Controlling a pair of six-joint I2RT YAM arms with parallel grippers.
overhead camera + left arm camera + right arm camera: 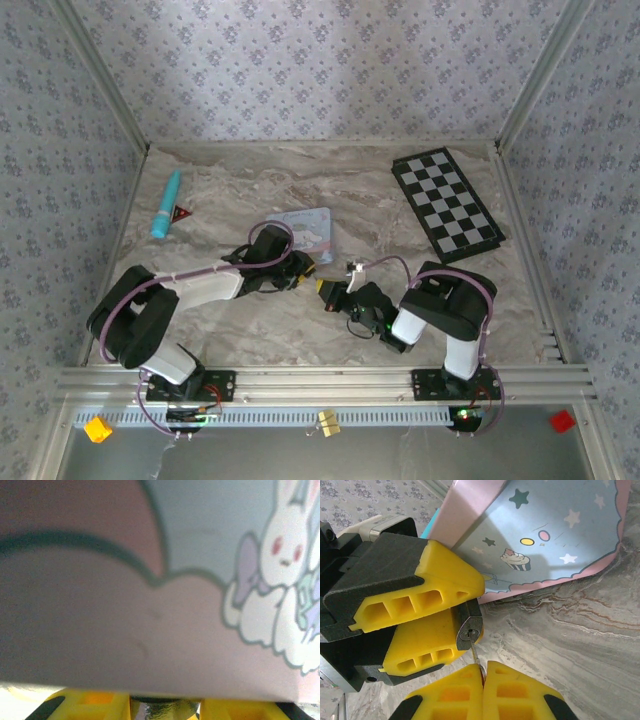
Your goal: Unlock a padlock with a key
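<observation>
The small padlock [469, 625], black-bodied with a silvery keyhole face, sits pinched between the yellow fingers [440, 580] of my left gripper [300, 268], which is shut on it. My right gripper [482, 667] is shut on the thin metal key [476, 655]. The key's tip sits in the keyhole. In the left wrist view the padlock [162, 709] shows as a dark and silvery sliver between the yellow pads of the left gripper [165, 701]. Its shackle is hidden. From above, my right gripper [331, 291] faces the left one near the table's middle.
The pale blue cartoon tin [310, 230] lies just behind both grippers, its side [150, 605] very close to the left wrist camera. A chessboard [445, 203] lies at the back right. A teal tube [166, 203] and a small red-and-black triangle [181, 212] lie at the back left.
</observation>
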